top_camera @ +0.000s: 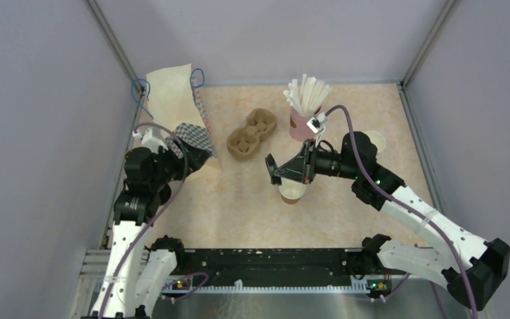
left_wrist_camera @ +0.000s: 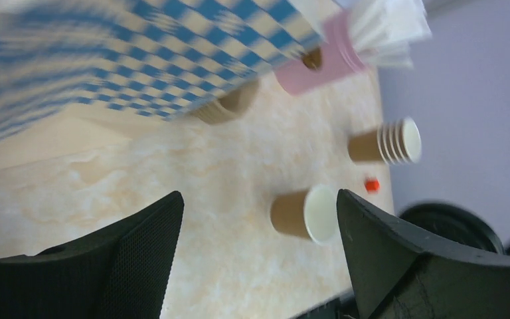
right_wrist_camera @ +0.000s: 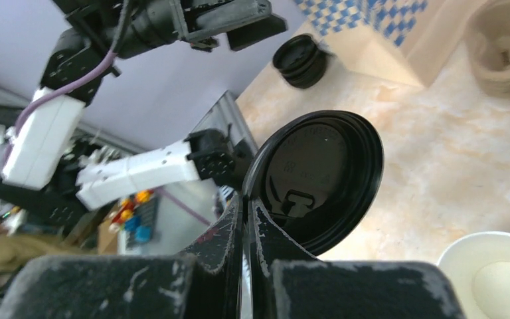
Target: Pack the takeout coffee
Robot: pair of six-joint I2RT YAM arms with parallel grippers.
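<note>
The takeout coffee cup (top_camera: 293, 192), brown kraft with a white inside, stands lidless mid-table. It also shows in the left wrist view (left_wrist_camera: 303, 214) and at the lower right of the right wrist view (right_wrist_camera: 498, 272). My right gripper (top_camera: 281, 173) is shut on the rim of its round black lid (right_wrist_camera: 315, 179) and holds the lid tilted, just above and left of the cup. In its own view the right gripper (right_wrist_camera: 246, 199) pinches the lid's edge. My left gripper (top_camera: 196, 154) is open and empty (left_wrist_camera: 259, 196) beside the paper bag (top_camera: 172, 106), well left of the cup.
A pulp cup carrier (top_camera: 252, 133) lies right of the bag. A pink cup of white straws (top_camera: 302, 123) stands behind the coffee cup. A stack of lidless brown cups (top_camera: 375, 141) is at the right. A stack of black lids (right_wrist_camera: 300, 60) sits by the bag's checked base.
</note>
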